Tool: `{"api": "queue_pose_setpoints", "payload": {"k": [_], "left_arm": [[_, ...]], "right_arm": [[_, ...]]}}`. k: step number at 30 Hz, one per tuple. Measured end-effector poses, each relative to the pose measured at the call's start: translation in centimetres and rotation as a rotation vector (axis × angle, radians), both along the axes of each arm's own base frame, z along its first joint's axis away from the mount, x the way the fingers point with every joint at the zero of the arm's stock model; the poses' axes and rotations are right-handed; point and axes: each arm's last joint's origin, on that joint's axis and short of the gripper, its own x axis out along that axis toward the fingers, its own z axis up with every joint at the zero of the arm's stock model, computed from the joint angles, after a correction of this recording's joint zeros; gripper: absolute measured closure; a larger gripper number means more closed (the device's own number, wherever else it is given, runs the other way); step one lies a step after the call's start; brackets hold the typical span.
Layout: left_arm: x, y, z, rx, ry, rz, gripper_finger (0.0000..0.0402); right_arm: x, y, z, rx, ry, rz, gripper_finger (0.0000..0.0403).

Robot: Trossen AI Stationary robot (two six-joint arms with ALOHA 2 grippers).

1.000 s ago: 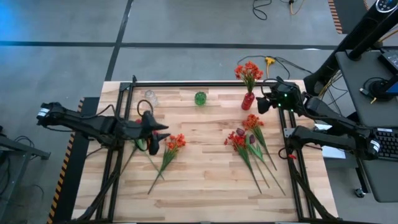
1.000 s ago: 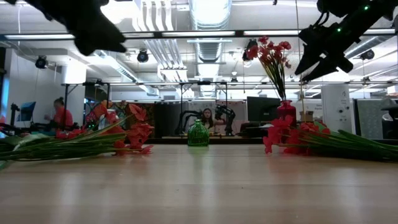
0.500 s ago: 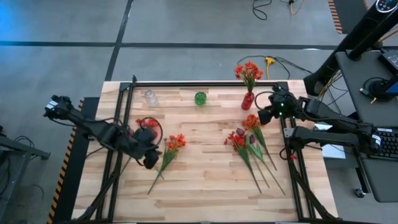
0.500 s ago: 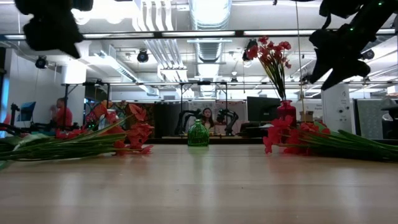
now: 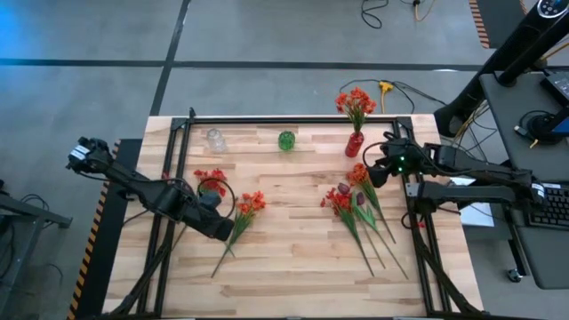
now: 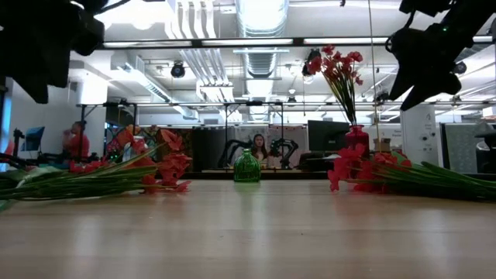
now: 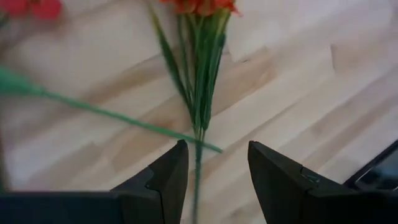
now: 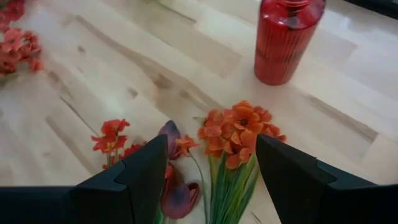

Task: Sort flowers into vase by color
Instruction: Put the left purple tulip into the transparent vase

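- Table (image 5: pixel 293 267): pale wood, black frame rails along both sides.
- Left gripper (image 5: pixel 224 228) hangs well above the left half of the table, over the stem of an orange flower (image 5: pixel 250 204). Fingers (image 7: pixel 166 177) stand apart with the green stem running below them; no contact visible, nothing held.
- Second flower with red blooms (image 5: pixel 211 178) lies close by, nearer the table's far edge, its stem passing under the arm.
- Right gripper (image 5: pixel 375 169) hangs above the far right area, over the top of a loose bunch (image 5: pixel 356 206). Jaws parted, empty.
- Bunch, right wrist view: orange cluster (image 8: pixel 238 132), small red blooms (image 8: pixel 111 133), dark maroon tulip (image 8: pixel 177 196), all flat on the wood.
- Red vase (image 5: pixel 355 143) upright near the far edge, holding flowers (image 5: pixel 356 101) with red-orange heads.
- Green vase (image 5: pixel 286 140) and clear vase (image 5: pixel 214 140) along the same far edge, no stems in them.
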Motion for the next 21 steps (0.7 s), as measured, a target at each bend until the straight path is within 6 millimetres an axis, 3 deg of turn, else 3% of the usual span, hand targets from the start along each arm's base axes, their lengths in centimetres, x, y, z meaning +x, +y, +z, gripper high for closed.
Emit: {"api": "queue_pose_setpoints", "payload": {"k": [4, 10, 21], "left_arm": [[-0.2, -0.6, -0.3, -0.048, 0.033, 0.110, 0.0251], [-0.5, -2.0, -2.0, -0.006, 0.165, 0.138, 0.0243], [-0.4, -2.3, -3.3, 0.070, 0.222, 0.183, 0.0171]], "right_arm": [[0.1, 0.2, 0.0, -0.012, 0.011, 0.035, 0.0169], [0.2, 0.5, -0.2, -0.014, 0.019, 0.064, 0.0170], [0.2, 0.7, -0.2, -0.032, 0.037, 0.109, 0.0170]]}}
